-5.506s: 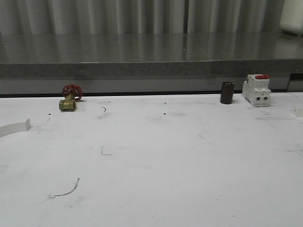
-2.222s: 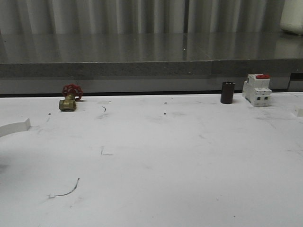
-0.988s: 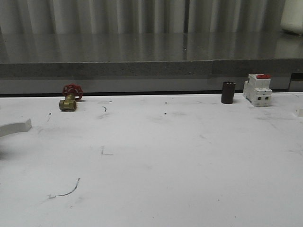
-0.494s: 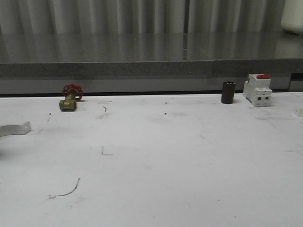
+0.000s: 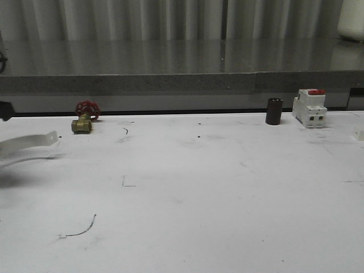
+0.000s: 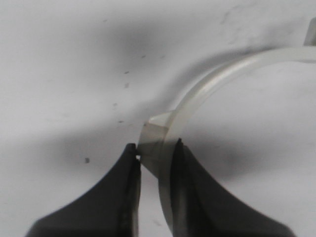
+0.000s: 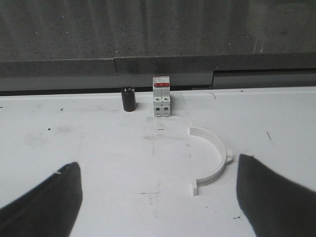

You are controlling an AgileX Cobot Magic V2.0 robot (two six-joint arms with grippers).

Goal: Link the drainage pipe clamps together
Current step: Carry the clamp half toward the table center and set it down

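Note:
One white half-ring drainage pipe clamp (image 5: 28, 143) hangs tilted just above the table at the far left, casting a shadow under it. In the left wrist view my left gripper (image 6: 155, 157) is shut on this clamp (image 6: 222, 74) by the small block at the middle of its arc, and the arc curves away from the fingers. The other clamp (image 7: 220, 165) lies flat on the table ahead of my right gripper (image 7: 158, 165), closer to one finger (image 7: 271, 197). That gripper is open wide and holds nothing. A small bit of this clamp (image 5: 359, 135) shows at the front view's right edge.
A brass valve with a red handwheel (image 5: 84, 116) stands at the back left. A black cylinder (image 5: 273, 111) and a white switch with a red top (image 5: 309, 108) stand at the back right, beyond the lying clamp. A grey ledge (image 5: 182, 82) borders the table's far side.
The left clamp has risen off the table and its free end has swung up and to the right. A dark part of the left arm has come in at the left edge.

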